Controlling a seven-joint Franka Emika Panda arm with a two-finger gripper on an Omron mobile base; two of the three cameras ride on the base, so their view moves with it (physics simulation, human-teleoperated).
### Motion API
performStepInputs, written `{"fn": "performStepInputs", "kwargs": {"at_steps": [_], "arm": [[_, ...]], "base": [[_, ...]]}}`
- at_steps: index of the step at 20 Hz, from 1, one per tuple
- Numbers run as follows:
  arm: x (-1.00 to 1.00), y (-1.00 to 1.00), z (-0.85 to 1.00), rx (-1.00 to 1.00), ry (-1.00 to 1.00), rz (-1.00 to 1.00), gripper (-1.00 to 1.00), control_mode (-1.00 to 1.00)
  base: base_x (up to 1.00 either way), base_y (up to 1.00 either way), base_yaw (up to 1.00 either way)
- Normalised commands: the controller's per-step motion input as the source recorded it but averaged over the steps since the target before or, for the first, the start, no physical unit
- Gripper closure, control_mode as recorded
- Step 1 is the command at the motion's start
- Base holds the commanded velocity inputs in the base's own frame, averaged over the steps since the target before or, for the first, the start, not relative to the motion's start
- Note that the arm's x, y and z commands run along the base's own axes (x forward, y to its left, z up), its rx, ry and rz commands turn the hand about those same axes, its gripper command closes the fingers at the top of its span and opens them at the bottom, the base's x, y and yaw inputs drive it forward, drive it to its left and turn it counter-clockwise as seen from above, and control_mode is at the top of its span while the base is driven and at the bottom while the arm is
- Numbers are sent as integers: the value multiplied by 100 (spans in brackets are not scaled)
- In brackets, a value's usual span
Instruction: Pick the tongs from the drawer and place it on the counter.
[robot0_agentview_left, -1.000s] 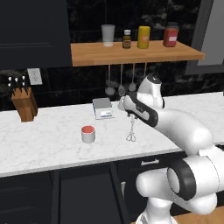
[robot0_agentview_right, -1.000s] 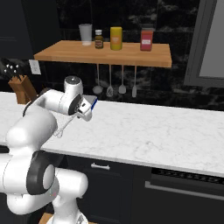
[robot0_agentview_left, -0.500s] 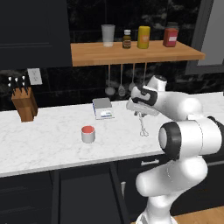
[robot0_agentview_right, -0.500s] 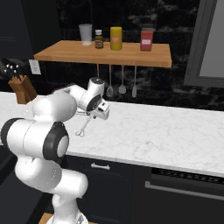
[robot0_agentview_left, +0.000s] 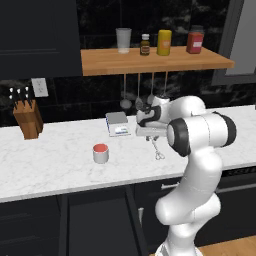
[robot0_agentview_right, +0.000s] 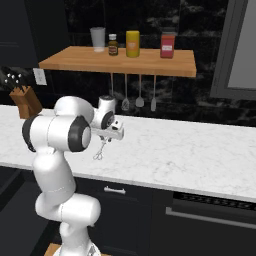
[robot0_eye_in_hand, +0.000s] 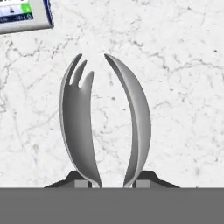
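Hand view shows the tongs (robot0_eye_in_hand: 107, 122) slanting out from the gripper (robot0_eye_in_hand: 112, 180) toward the front of the counter, their two curved blades, one forked and one spoon-like, bowing apart over the counter (robot0_eye_in_hand: 183, 78); the fingers sit just outside the blades at the bottom edge, so the claw looks pinched on the tongs. From the left base view the tongs (robot0_agentview_left: 157, 148) are held with their small loops well above the marble counter (robot0_agentview_left: 55, 167), so they still have to be lowered before being set down. A small scale (robot0_agentview_left: 118, 123) lies just beside the gripper (robot0_agentview_left: 151, 133), with a red-topped cup (robot0_agentview_left: 101, 153) further left. Below, the drawer (robot0_agentview_left: 97, 220) stands open
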Motion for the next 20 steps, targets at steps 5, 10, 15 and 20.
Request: {"fn": "performStepInputs", "kwargs": {"at_steps": [5,10,15,20], "arm": [[51,17,-56,-8,13,3,100,-100],[45,0,-34,0,4,2,-100,-100],[12,0,-6,0,0,1,-100,-100],[-12,0,25,0,-5,0,-100,-100]], "base": [[0,0,0],[0,0,0],[0,0,0],[0,0,0]]}}
